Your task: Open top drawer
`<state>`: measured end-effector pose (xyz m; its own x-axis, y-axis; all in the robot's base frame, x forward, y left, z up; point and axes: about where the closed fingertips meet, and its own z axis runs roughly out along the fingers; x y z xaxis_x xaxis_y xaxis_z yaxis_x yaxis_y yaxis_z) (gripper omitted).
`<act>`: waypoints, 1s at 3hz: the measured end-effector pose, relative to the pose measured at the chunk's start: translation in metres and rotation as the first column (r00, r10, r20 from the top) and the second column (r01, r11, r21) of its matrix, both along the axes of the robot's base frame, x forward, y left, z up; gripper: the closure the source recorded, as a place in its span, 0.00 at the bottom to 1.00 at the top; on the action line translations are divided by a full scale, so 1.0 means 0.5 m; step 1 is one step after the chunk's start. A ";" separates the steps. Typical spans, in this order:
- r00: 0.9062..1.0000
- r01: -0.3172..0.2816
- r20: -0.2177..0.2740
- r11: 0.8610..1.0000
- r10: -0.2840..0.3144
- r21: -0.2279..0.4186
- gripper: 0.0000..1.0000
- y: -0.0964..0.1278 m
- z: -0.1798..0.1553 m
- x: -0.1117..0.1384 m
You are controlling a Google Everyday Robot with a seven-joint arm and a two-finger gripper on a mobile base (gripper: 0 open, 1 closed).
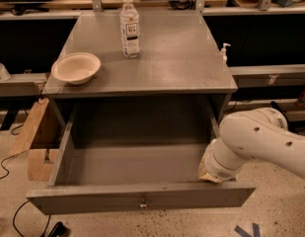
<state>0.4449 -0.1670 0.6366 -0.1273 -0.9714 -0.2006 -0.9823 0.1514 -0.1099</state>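
The top drawer (137, 196) sits directly under the grey tabletop (167, 58) and is pulled far out toward the camera. Its long axis runs left to right. The flat front faces the camera, with a small round knob (142, 205) at the centre. The deep grey interior is exposed from above.

The gripper (209, 173) is inside the drawer at the front right corner, just behind the drawer front and beside the right wall. The white arm (263, 137) reaches in from the right and covers most of it; whether the gripper is wide or narrow cannot be told.

On the tabletop:
- A beige bowl (76, 67) stands upright near the left front edge.
- A clear water bottle (130, 26) stands upright toward the rear, well apart from the bowl.

Around the cabinet:
- A small white pump bottle (224, 51) stands just beyond the right edge of the tabletop.
- An open cardboard box (36, 142) rests on the floor, close beside the left wall of the drawer.
- Dark cables (4, 167) lie on the floor at the left.
- Blue tape (248, 229) marks the floor at the lower right.
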 end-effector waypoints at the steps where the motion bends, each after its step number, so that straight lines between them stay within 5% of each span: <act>1: 1.000 0.001 -0.002 1.000 -0.001 -0.002 0.97 0.000 0.002 -0.003; 3: 1.000 -0.001 0.000 1.000 0.001 -0.004 0.51 0.001 0.005 -0.005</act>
<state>0.4427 -0.1667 0.6389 -0.1265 -0.9723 -0.1965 -0.9824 0.1503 -0.1109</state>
